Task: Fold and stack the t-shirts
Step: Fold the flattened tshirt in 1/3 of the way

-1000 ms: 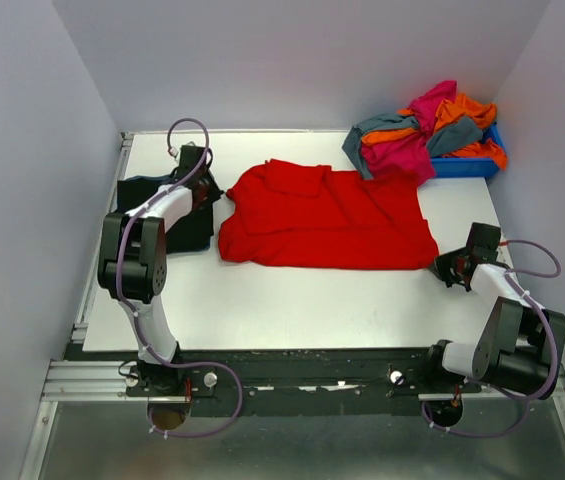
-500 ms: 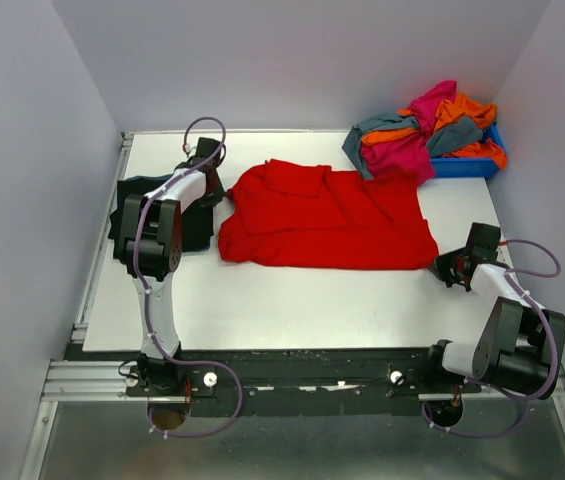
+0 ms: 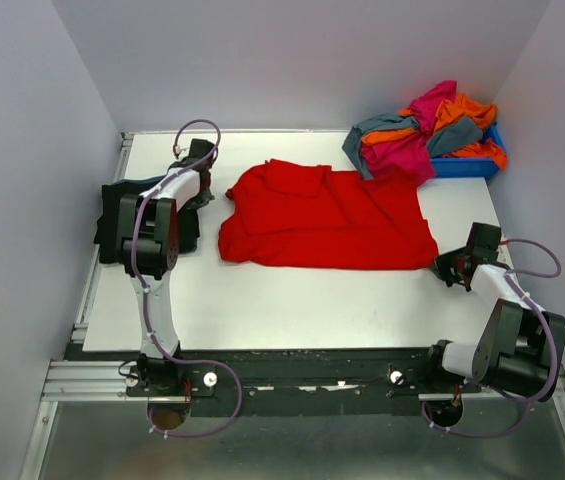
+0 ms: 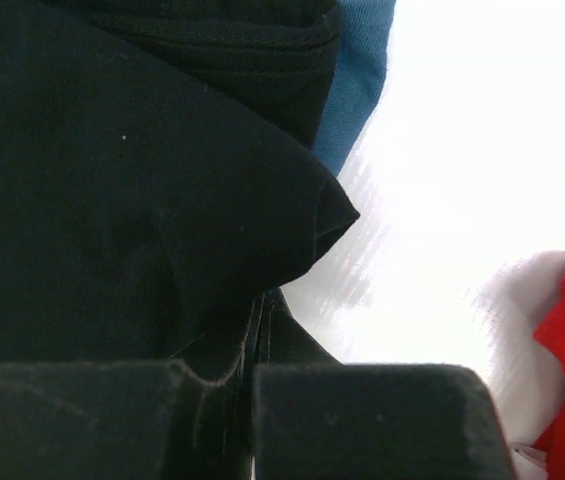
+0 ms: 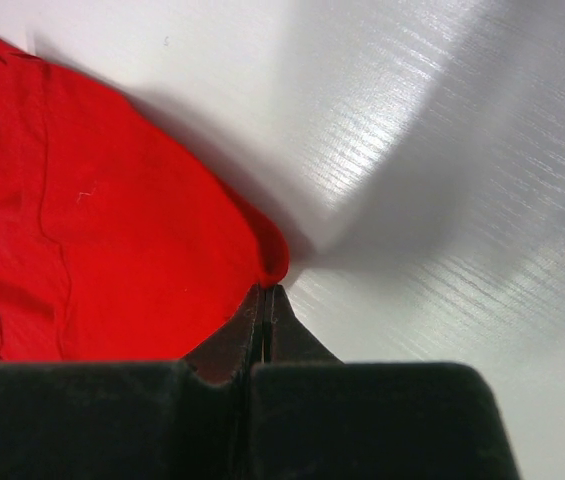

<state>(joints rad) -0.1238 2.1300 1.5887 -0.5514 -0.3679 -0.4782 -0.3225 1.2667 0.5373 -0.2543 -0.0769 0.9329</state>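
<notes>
Fingers of the left gripper (image 4: 265, 300) were pressed fully together, and a fold of the black cloth t-shirt with blue trim (image 4: 112, 200) ran into their tips, so it looked pinched there. The right gripper (image 5: 265, 290) was also fully closed, with its tips touching the lower right corner of the bright red cloth t-shirt (image 3: 332, 220). Whether any hem was really caught between them, I could not tell.

In the top view the black shirt lay in a compact shape at the middle left of the frame, reaching the left edge of the white table (image 3: 292, 300). The red shirt was spread out, a bit wrinkled, in the centre. A heap of magenta, orange and grey-teal cloth t-shirts (image 3: 422, 135) filled the blue plastic bin (image 3: 467, 165) at the upper right, and the red shirt touched this heap.

I think the black shirt could slide over the table edge or lose its folds if it was pulled further by one pinched point. The thin red hem could slip out of such a small grip, and pulling the red shirt could drag the heap.

The table surface was smooth and shiny with fine lines, so cloth probably slides easily on it. Plain pale walls (image 3: 292, 60) closed the space on three sides.
</notes>
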